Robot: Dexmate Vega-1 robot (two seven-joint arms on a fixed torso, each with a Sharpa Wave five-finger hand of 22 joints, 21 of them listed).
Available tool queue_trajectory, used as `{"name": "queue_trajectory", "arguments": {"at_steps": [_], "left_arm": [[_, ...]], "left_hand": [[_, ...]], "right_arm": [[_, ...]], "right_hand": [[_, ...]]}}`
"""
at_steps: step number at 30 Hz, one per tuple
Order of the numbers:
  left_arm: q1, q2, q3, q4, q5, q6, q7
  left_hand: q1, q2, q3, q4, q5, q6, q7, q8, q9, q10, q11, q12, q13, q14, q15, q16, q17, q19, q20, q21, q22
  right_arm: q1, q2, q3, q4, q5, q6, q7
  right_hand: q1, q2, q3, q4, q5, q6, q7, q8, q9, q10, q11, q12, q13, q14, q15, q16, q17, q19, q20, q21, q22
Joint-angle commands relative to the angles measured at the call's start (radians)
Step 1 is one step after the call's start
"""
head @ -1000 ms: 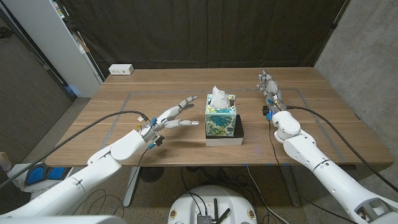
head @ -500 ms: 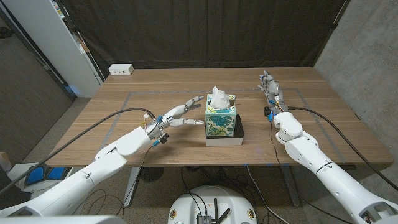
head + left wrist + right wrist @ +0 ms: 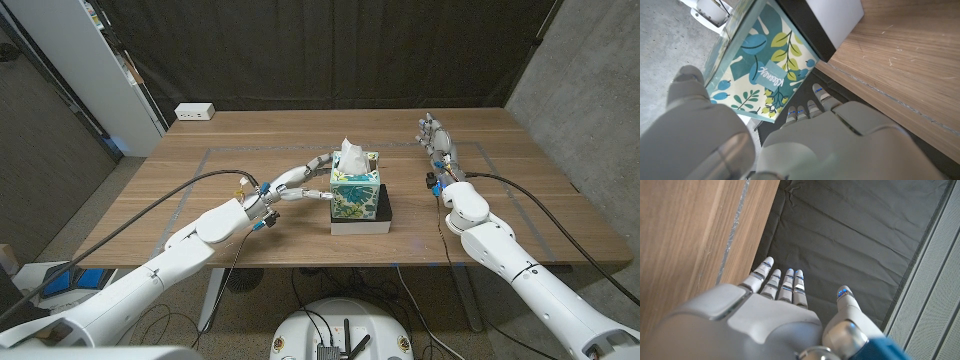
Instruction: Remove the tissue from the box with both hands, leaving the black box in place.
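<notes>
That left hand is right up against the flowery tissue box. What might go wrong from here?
1. The left hand reaches the side of the tissue box, which stands on the black box; a push could slide or tip both.
2. The tissue sticks up loosely; a one-handed pull might lift the carton or tear it.
3. The right hand is open, well away, so it cannot steady anything yet.

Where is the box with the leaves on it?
In the head view the tissue box stands near the middle of the table, on the black box. The left hand reaches to its left side; the right hand is farther off.
</notes>
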Motion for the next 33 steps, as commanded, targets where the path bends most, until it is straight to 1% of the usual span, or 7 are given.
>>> {"name": "queue_trajectory", "arguments": {"at_steps": [1,6,10,12,19,23,33], "left_arm": [[-0.053,-0.024,0.039,0.020,-0.060,0.030,-0.084],[-0.053,-0.024,0.041,0.010,-0.084,0.054,-0.095],[-0.042,-0.022,0.036,0.000,-0.101,0.068,-0.090],[-0.030,-0.023,0.029,-0.006,-0.104,0.069,-0.073],[-0.006,-0.024,0.015,-0.018,-0.118,0.080,-0.044],[-0.001,-0.023,0.011,-0.020,-0.124,0.084,-0.038],[-0.004,-0.014,0.009,-0.030,-0.121,0.098,-0.042]], "left_hand": [[0.030,0.002,-0.017,0.001,0.009,-0.100,0.004,0.020,0.000,0.007,0.001,0.009,0.000,0.045,-0.002,0.007,0.001,0.035,-0.010,0.008,0.003],[0.065,0.010,-0.039,0.007,0.002,-0.011,0.011,0.048,0.001,0.115,0.000,0.027,0.000,0.156,-0.015,0.018,0.001,0.089,0.001,0.012,0.003],[0.138,0.039,-0.042,0.006,-0.033,0.088,-0.017,0.095,0.009,0.228,-0.014,0.038,0.003,0.348,-0.077,0.045,0.005,0.145,0.023,0.014,0.007],[0.170,0.058,-0.032,0.004,-0.055,0.136,-0.058,0.125,0.019,0.285,-0.023,0.050,0.008,0.364,-0.075,0.038,0.006,0.155,0.035,0.013,0.009],[0.269,0.148,0.025,-0.004,-0.159,0.254,-0.050,0.215,0.048,0.425,-0.049,0.081,0.031,0.438,-0.079,0.038,0.011,0.192,0.043,0.016,0.013],[0.283,0.173,0.043,-0.001,-0.211,0.259,-0.039,0.235,0.055,0.438,-0.046,0.076,0.041,0.520,-0.123,0.056,0.012,0.242,0.030,0.031,0.015],[0.286,0.187,0.054,0.001,-0.229,0.259,-0.034,0.242,0.057,0.442,-0.038,0.072,0.045,0.532,-0.127,0.051,0.012,0.250,0.030,0.033,0.016]], "right_arm": [[-0.021,-0.004,0.014,-0.005,-0.002,0.040,0.009],[-0.036,-0.008,0.023,-0.013,-0.001,0.046,0.006],[-0.044,-0.007,0.029,-0.015,0.004,0.048,0.004],[-0.045,-0.008,0.030,-0.013,0.004,0.049,0.006],[-0.034,-0.007,0.026,-0.003,0.008,0.045,0.018],[-0.026,-0.005,0.023,0.002,0.008,0.042,0.023],[-0.021,-0.001,0.020,0.006,0.007,0.041,0.020]], "right_hand": [[0.001,0.011,0.003,-0.007,0.004,0.002,0.000,0.007,0.002,0.008,0.005,0.001,0.005,0.004,0.003,0.003,0.003,0.004,0.006,0.007,0.004],[0.001,0.011,0.003,-0.008,0.004,0.001,0.002,0.007,0.002,0.008,0.005,0.000,0.005,0.005,0.003,0.003,0.002,0.004,0.006,0.007,0.004],[0.001,0.011,0.002,-0.008,0.004,0.003,0.002,0.007,0.002,0.008,0.004,0.000,0.005,0.005,0.003,0.003,0.002,0.006,0.007,0.007,0.004],[0.001,0.011,0.002,-0.009,0.004,0.002,0.001,0.007,0.002,0.009,0.004,0.000,0.005,0.005,0.003,0.003,0.002,0.005,0.007,0.007,0.004],[0.001,0.012,0.002,-0.010,0.004,0.002,0.001,0.007,0.002,0.009,0.005,0.000,0.005,0.006,0.003,0.003,0.002,0.007,0.006,0.007,0.004],[0.000,0.012,0.001,-0.010,0.004,0.003,0.001,0.007,0.002,0.009,0.004,0.000,0.005,0.006,0.004,0.004,0.002,0.006,0.007,0.007,0.004],[-0.001,0.012,0.001,-0.011,0.004,0.002,0.001,0.006,0.002,0.009,0.005,0.000,0.005,0.006,0.003,0.004,0.002,0.006,0.006,0.007,0.004]]}}
